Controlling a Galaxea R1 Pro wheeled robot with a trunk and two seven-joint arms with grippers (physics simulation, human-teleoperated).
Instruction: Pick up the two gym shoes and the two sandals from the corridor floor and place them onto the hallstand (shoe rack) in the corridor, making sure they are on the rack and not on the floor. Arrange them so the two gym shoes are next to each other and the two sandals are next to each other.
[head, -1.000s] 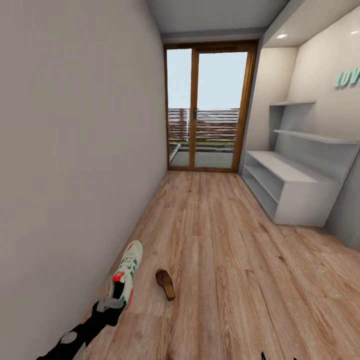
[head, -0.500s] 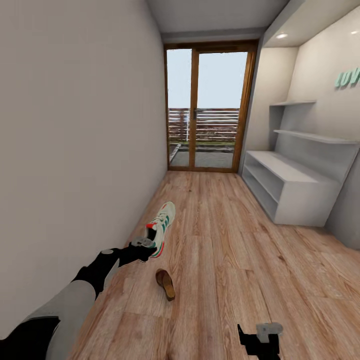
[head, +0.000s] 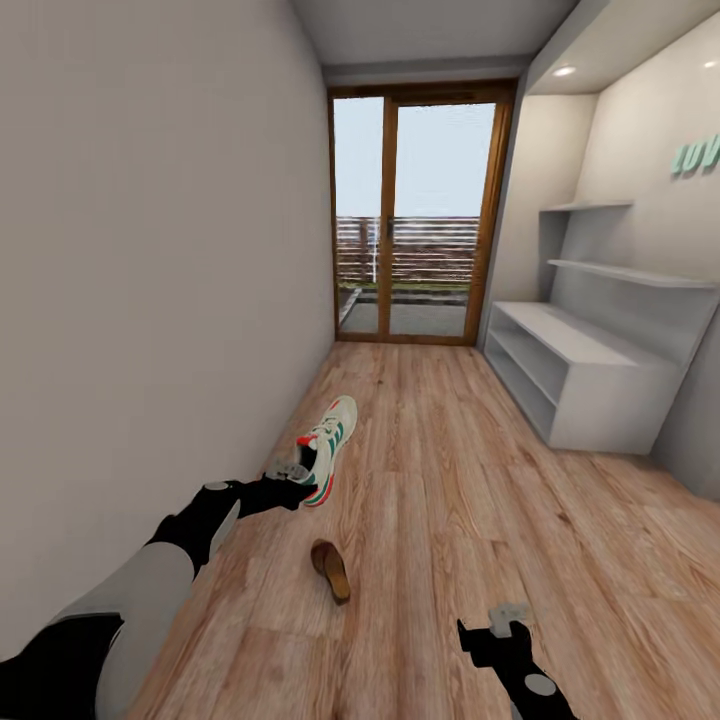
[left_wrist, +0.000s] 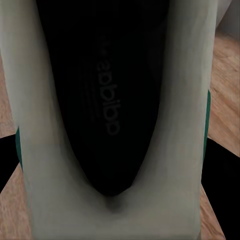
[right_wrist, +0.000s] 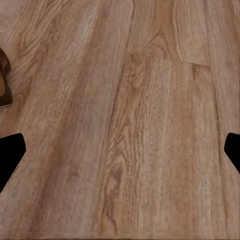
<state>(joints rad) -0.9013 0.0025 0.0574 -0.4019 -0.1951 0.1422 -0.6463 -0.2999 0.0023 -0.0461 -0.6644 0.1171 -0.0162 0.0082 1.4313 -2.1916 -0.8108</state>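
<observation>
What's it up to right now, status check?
Left gripper shut on gym shoe, held above floor. Right gripper open, empty. Sandal on floor. Hallstand ahead right, path clear.

Wood-plank corridor floor (head: 450, 520); one brown sandal (head: 331, 569) lying on it.

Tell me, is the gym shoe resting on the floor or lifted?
Lifted. The left end effector grips the gym shoe at its heel, above the corridor floor.

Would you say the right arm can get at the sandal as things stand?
Probably yes: the right pincer hangs open over bare floor, the sandal lies near it to its left, and nothing stands between them.
</observation>
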